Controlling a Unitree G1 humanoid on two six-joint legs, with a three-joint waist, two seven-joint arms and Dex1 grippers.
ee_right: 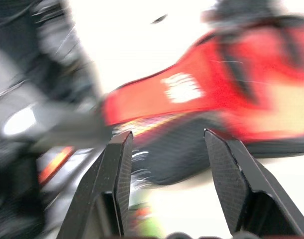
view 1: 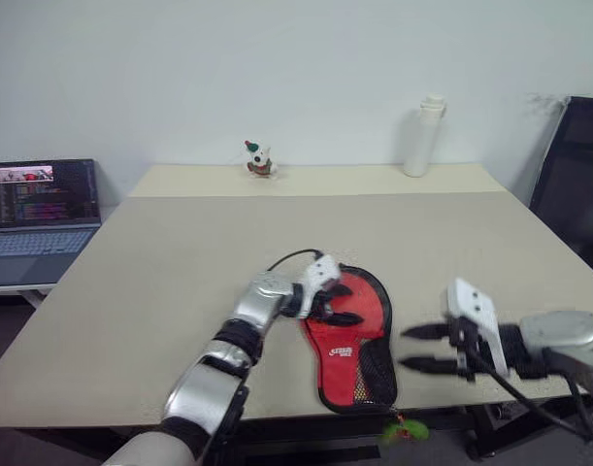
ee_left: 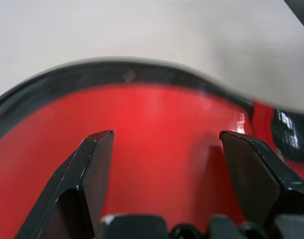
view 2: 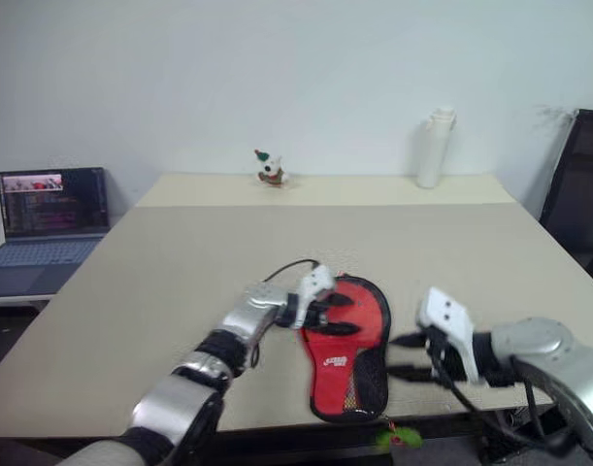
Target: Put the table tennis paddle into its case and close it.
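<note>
Lying near the table's (view 1: pixel 160 291) front edge, the case (view 1: pixel 352 340) is showing its red logo panel and mesh half uppermost, black rim around it; the table tennis paddle appears to be tucked inside, red showing through, handle not discernible. Left gripper (view 1: pixel 337 303) is hovering over the round end, fingers spread, nothing grasped. Right gripper (view 1: pixel 420 348) is standing just beside the case, fingers apart and empty. Step judged: closing the case. Next move likely calling for finding the zipper pull, which cannot be made out.
</note>
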